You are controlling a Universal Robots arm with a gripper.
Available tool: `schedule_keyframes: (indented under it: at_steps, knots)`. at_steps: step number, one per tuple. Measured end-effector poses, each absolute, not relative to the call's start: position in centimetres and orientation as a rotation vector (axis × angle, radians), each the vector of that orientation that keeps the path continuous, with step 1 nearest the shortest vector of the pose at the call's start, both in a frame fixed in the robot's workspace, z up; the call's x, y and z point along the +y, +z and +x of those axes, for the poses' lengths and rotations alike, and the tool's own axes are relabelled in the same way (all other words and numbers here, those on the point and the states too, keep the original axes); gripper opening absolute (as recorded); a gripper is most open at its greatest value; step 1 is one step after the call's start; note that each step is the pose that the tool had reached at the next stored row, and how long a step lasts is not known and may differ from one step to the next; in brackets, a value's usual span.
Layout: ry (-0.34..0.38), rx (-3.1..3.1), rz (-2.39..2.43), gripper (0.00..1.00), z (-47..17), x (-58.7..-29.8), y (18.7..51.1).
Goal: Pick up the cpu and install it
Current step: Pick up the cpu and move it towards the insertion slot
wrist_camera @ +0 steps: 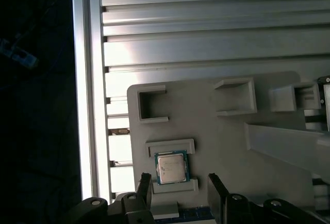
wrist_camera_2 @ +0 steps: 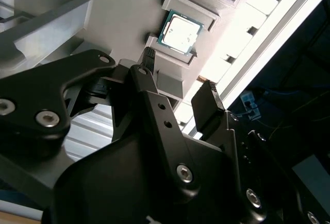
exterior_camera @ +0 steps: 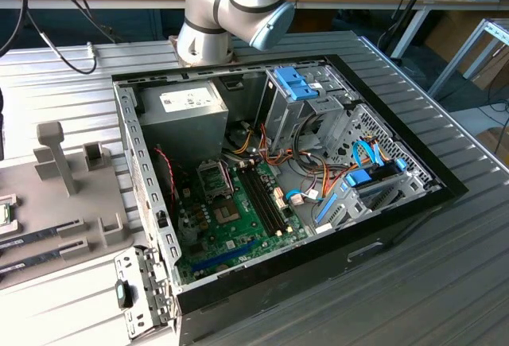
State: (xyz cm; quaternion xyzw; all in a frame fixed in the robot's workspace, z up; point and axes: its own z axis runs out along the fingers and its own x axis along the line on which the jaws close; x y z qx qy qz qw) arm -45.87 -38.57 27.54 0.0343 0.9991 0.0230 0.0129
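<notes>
My claw (wrist_camera: 179,177) hangs nearest, its black fingers (wrist_camera: 145,185) wide apart and holding nothing. Between them the cpu (wrist_camera: 171,167) lies flat in its grey cradle (wrist_camera: 170,145) on the fixture plate (wrist_camera: 227,141). In the exterior view, the open computer case (exterior_camera: 318,270) holds the green motherboard (exterior_camera: 231,231).

No text can be read anywhere. A white label (exterior_camera: 188,99) sits on the grey power supply (exterior_camera: 181,123) in the upper middle of the exterior view, its print too small to make out. The cpu (wrist_camera: 171,167) bears faint marks in the first wrist view, likewise illegible.
</notes>
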Motion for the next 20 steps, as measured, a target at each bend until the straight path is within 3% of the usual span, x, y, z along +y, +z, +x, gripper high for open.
schedule_keyframes:
  at_steps: [20]
  knots:
    - [0.072, 3.114, 0.096, 0.56, -45.87, -38.57, 27.20]
